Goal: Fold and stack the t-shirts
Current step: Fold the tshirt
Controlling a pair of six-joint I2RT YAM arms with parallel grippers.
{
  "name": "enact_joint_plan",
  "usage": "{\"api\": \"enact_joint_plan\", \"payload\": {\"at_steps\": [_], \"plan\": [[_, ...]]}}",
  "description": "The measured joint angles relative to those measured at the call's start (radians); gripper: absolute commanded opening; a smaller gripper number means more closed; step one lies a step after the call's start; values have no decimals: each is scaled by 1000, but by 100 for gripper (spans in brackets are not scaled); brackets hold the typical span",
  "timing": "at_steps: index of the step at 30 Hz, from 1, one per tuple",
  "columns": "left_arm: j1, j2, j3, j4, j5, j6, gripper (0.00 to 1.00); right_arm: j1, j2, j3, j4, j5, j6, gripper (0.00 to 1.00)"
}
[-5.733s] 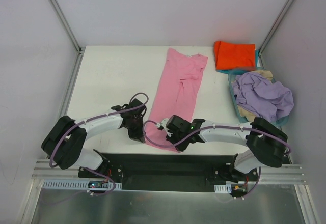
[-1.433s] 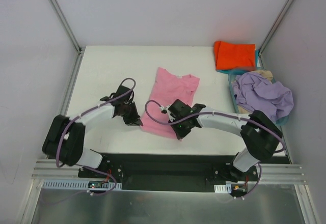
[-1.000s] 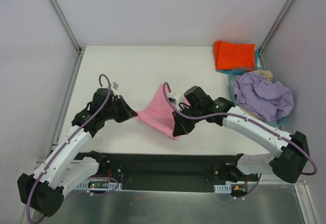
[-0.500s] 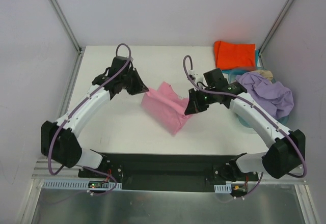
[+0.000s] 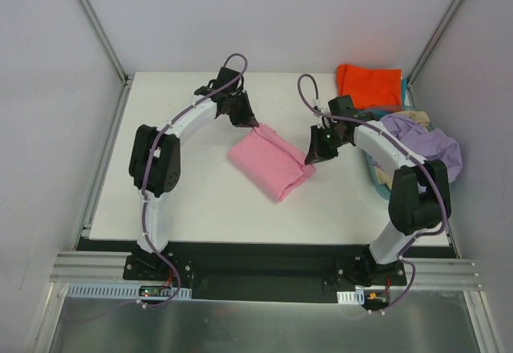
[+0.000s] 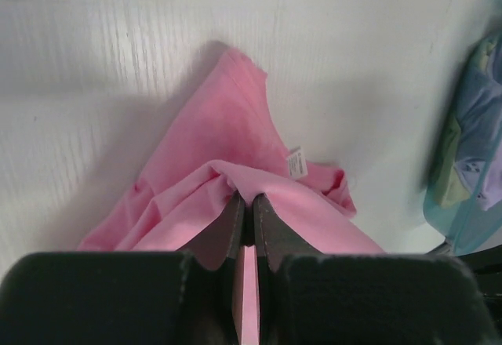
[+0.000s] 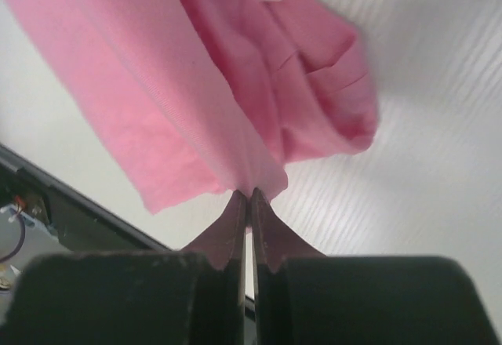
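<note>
The pink t-shirt (image 5: 271, 164) lies folded over in the middle of the table (image 5: 176, 192). One corner points toward the arm bases, and its long axis slants from far-left to near-right. Both pincers are clenched on its far edge, the right gripper (image 5: 314, 157) at the right-hand corner and the left gripper (image 5: 252, 123) at the far-left corner. The cloth therefore lies on the near side of both. Farther back, by the right edge, the lavender t-shirt (image 5: 421, 148) heaps over the light blue basket (image 5: 371, 164). The folded orange-red t-shirt (image 5: 369, 87) rests at the far right corner. I judge the right arm to be the nearer one to it.
</note>
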Motion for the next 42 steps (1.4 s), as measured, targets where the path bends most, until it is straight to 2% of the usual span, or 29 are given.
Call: {"api": "enact_joint_plan", "payload": {"at_steps": [1,3,4,5,6,7,8,9,10,15,19,24,30,36,42], "plan": [[0,34,27,2,6,5,0,-11,29,9,6,9,2,9],[-2,115,89,2,26,12,9,-34,86,27,18,24,5,18],[-2,151,113,3,34,14,15,-42,107,34,19,31,8,31],[-3,180,132,3,42,16,38,-51,130,45,21,41,10,36],[-2,205,147,4,51,21,51,-58,150,55,20,52,13,41],[-2,224,156,6,56,31,65,-63,164,63,20,62,14,57],[-1,236,162,8,60,35,75,-69,175,70,17,72,14,65],[-1,245,166,8,64,39,93,-73,179,74,12,80,16,74],[2,245,167,8,69,40,98,-76,180,79,6,86,15,96],[5,235,180,16,83,59,99,-74,165,98,-6,77,13,97],[5,164,150,18,82,73,99,-56,75,77,8,22,25,97],[5,-54,-7,24,74,88,99,47,-68,11,106,-127,89,97],[5,-251,-238,129,141,72,99,228,-67,-31,290,-285,212,97],[5,-159,-385,233,265,25,99,268,32,-97,421,-333,290,97],[4,-134,-537,333,323,-17,99,254,119,-229,445,-304,313,97]]}}
